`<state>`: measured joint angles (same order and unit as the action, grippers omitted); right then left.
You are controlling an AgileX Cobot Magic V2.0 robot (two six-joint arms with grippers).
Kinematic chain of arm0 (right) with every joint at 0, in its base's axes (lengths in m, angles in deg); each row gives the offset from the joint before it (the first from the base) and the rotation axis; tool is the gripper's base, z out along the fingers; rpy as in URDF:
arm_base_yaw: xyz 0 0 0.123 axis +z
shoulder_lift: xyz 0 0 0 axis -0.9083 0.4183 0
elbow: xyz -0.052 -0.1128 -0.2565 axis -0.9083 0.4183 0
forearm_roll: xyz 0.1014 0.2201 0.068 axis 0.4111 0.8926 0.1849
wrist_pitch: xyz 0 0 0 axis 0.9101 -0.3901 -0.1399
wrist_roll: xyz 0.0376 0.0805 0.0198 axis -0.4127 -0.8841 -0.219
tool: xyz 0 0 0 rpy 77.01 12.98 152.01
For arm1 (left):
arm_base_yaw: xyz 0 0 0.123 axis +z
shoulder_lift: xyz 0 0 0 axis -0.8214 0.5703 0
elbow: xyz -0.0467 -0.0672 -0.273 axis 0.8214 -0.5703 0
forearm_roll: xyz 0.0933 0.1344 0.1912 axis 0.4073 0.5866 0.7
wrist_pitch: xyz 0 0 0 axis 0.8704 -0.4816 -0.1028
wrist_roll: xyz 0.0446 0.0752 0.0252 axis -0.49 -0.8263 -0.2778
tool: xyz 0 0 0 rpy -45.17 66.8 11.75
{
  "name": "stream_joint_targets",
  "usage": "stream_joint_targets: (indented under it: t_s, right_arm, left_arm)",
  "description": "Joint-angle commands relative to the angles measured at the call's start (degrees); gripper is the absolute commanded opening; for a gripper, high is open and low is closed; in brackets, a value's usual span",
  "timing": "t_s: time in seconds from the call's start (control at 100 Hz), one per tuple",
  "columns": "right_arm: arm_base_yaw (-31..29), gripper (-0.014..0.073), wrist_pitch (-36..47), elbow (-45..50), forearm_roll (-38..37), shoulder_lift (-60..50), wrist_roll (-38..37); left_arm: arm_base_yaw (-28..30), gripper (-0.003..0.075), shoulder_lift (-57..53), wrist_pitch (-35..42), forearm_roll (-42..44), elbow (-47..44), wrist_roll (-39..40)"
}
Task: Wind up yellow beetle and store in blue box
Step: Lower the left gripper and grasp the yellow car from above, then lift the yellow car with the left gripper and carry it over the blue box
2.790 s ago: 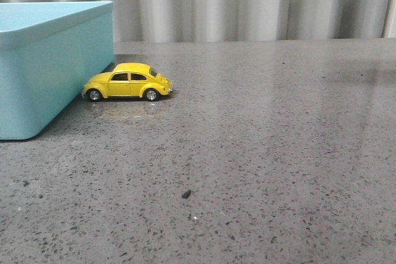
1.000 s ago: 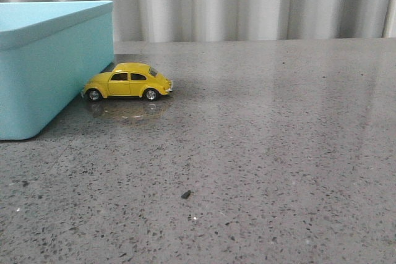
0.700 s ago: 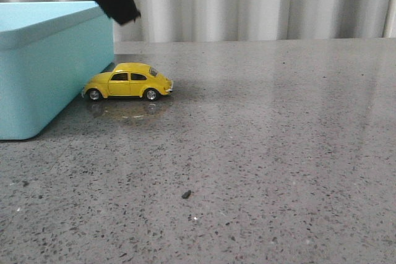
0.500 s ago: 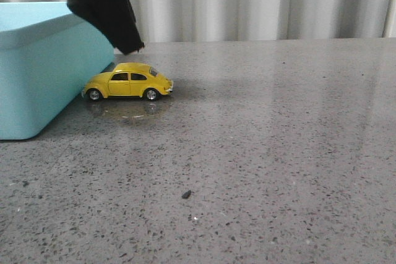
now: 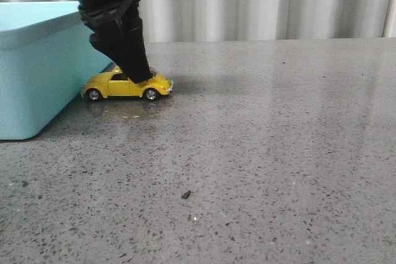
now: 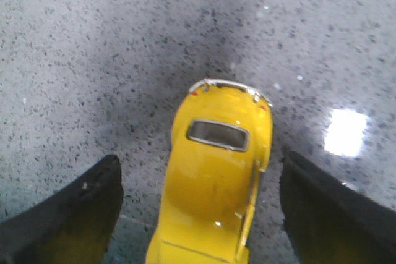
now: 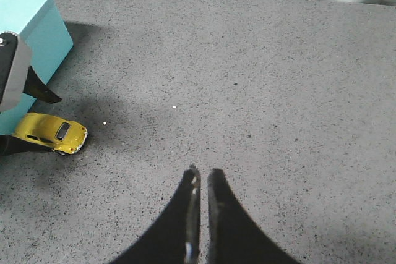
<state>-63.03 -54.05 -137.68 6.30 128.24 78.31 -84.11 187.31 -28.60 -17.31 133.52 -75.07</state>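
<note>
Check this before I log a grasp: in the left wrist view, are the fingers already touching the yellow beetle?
No: the left gripper is open, and grey table shows between each finger and the yellow beetle.

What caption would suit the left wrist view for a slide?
Open left gripper straddling the small glossy yellow toy beetle on the speckled grey table, jaws not yet touching it.

A: any room around the toy car [image 5: 127,85]? looks tight by the bin [image 5: 43,78].

B: bin wall's right behind its nose, so that side's blocked. Left gripper [image 6: 198,208] straddles it, gaps both sides. Bare table [image 5: 278,140] to the right.
</note>
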Motion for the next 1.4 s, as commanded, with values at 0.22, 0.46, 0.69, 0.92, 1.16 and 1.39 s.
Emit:
stream_joint_targets:
  t_s: [0.22,0.46,0.69,0.92,1.16,1.39]
  right_arm:
    - [-0.2,-0.0050,3.8,-1.4,0.9,-1.0,0.4]
    - [-0.2,-0.0050,3.8,-1.4,0.9,-1.0,0.4]
    - [-0.2,-0.0050,3.8,-1.4,0.9,-1.0,0.4]
    - [-0.2,-0.0050,3.8,-1.4,0.9,-1.0,0.4]
    - [-0.2,-0.0050,3.8,-1.4,0.9,-1.0,0.4]
    - [-0.2,-0.0050,3.8,-1.4,0.9,-1.0,0.4]
  left_arm:
    - [-0.4,0.0492,0.0,1.3,-0.8,2.3,0.0]
    - [-0.4,0.0490,1.1,1.3,-0.7,2.3,0.0]
    - [-0.4,0.0300,1.1,-0.1,-0.7,2.3,0.0]
    - [-0.4,0.0123,1.1,-0.5,-0.7,2.3,0.0]
    - [-0.8,0.0048,1.1,-4.3,-0.9,4.0,0.0]
    - [-1.0,-0.0016,1.1,-10.3,-0.8,15.3,2.6]
